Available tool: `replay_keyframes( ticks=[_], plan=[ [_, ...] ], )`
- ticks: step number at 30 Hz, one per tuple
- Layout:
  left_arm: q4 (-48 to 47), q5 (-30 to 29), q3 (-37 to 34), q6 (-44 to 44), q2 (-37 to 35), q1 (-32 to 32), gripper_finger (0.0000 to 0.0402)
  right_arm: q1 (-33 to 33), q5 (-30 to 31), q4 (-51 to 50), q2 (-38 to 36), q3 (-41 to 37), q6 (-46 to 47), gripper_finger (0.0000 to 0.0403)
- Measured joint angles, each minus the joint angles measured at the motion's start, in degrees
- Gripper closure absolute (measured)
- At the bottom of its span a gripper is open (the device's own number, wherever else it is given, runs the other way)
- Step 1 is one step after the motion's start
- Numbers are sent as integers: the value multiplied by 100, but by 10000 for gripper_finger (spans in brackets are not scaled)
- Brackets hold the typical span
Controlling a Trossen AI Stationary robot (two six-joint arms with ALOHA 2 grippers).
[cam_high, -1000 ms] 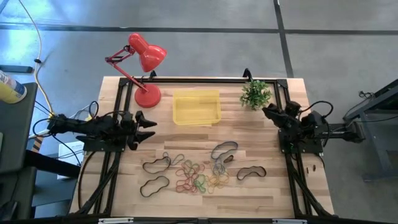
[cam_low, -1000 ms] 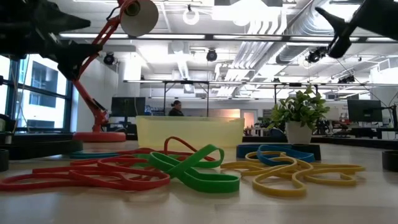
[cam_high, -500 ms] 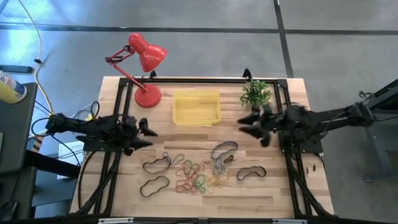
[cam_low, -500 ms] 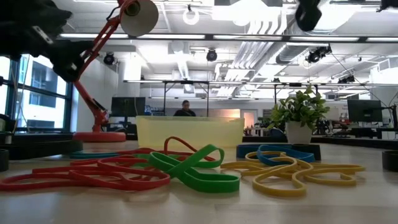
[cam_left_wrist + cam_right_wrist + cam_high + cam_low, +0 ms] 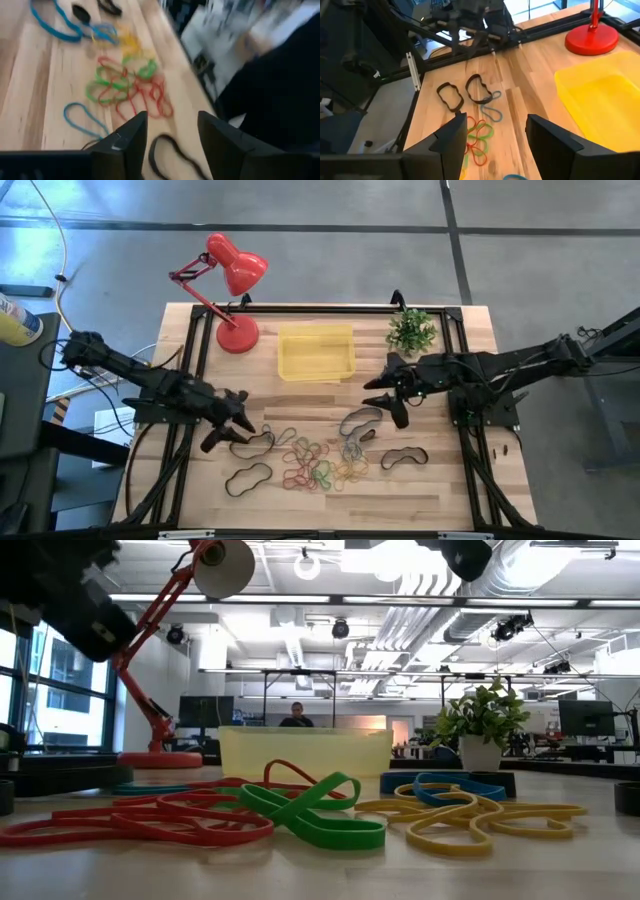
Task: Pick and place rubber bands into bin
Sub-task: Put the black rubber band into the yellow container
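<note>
The rubber bands [image 5: 318, 465] lie flat on the table's near half. The small red, green, orange and yellow loops are bunched in the middle, with larger black bands [image 5: 250, 445] and a blue one [image 5: 360, 421] around them. The yellow bin [image 5: 316, 352] stands on the far half. My left gripper [image 5: 238, 425] is open and hovers over the left black band [image 5: 165, 152], whose end shows between its fingers. My right gripper [image 5: 387, 394] is open above the table, between the bin [image 5: 600, 100] and the blue band. Both arms are high in the low view.
A red desk lamp [image 5: 232, 275] stands at the far left corner, its base [image 5: 592, 39] beside the bin. A small potted plant [image 5: 411, 330] sits at the far right. A black frame rail [image 5: 320, 308] runs along the far edge. Bare wood lies between bin and bands.
My left gripper has swung from the left edge toward the near edge, over the left black band. My right gripper has reached out from the right edge toward the table's middle and slightly nearer. Both have stayed open. The bands and the bin have not moved.
</note>
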Motion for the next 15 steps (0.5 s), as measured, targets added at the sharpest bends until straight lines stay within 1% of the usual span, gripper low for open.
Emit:
replay_keyframes(
  ticks=[3,6,8,11,15],
  plan=[
    [-990,-262,696,368,768,-185,258,0,95,-85,-27,2,2,210],
    [-1935,-739,1300,614,1507,-386,267,2,132,-255,-27,2,49,210],
    [-2373,-1072,1568,620,1961,-534,270,2,141,-370,-27,2,61,210],
    [-2697,-1413,1762,395,2542,-720,270,4,151,-517,-30,2,101,210],
    [-2785,-1550,1773,-192,3130,-898,266,31,178,-590,-34,0,82,210]
  ],
)
